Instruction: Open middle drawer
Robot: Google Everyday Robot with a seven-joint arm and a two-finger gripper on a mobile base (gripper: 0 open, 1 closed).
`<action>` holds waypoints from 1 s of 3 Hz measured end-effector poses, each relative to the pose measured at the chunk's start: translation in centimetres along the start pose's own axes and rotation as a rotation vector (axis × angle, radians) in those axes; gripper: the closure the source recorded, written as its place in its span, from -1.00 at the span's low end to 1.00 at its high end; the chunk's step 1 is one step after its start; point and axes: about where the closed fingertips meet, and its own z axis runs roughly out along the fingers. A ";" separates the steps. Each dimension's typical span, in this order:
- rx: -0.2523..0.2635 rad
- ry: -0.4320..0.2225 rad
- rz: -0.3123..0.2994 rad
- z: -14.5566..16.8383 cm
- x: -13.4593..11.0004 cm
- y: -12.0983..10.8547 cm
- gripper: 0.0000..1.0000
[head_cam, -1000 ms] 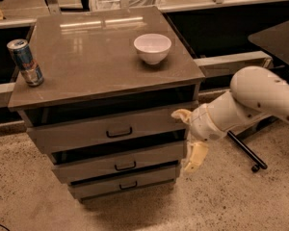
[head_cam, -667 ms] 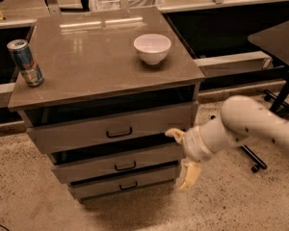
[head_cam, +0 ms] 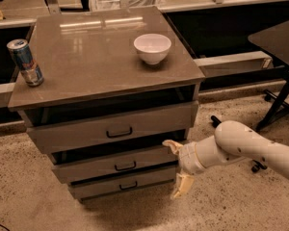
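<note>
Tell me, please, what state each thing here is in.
Middle drawer: looks shut, handle untouched.
Top drawer: looks shut.
Bottom drawer: looks shut.
Gripper: open, at the middle drawer's right end.
Can: upright.
Bowl: upright, looks empty.

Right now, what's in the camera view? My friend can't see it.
A white robot arm's open gripper sits by the right end of the grey-brown wooden middle drawer, away from its black handle. A white bowl and a drink can stand on the cabinet top.
</note>
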 end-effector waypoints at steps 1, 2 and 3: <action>0.014 0.040 -0.002 1.0 3.8 -0.4 -1.00; 0.015 0.041 -0.002 1.1 3.8 -0.4 -1.00; 0.026 0.072 -0.039 1.9 4.9 -1.4 -1.00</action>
